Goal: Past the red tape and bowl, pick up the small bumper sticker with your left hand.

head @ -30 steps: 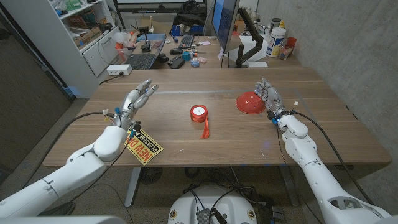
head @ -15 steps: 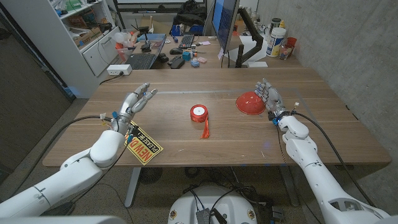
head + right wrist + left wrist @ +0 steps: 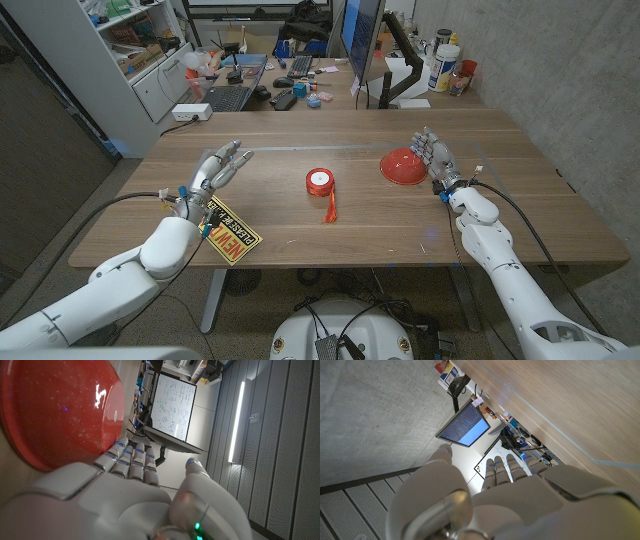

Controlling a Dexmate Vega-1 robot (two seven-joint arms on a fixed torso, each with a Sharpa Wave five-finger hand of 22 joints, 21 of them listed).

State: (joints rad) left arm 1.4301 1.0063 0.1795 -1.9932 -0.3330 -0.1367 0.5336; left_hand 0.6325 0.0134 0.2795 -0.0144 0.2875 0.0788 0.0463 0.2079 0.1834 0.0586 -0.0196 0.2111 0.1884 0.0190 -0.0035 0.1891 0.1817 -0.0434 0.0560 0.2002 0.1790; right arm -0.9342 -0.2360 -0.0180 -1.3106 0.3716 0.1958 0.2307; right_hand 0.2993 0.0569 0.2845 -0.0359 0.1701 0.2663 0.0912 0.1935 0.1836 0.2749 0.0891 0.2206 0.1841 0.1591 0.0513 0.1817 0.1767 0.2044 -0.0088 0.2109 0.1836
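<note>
The robot's left hand (image 3: 214, 168), empty with fingers spread, hovers well above the table, its fingers beyond the small bumper sticker (image 3: 232, 232) at the table's (image 3: 540, 200) near-left edge, while red tape (image 3: 319, 181), bowl (image 3: 402, 165) and the right hand (image 3: 432, 158), fingers apart and empty, line up rightward.

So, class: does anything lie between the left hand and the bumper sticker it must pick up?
Nothing visible does. The bumper sticker lies by the left hand's wrist, nearer the robot than the fingers. The red tape and bowl sit off to the right.
</note>
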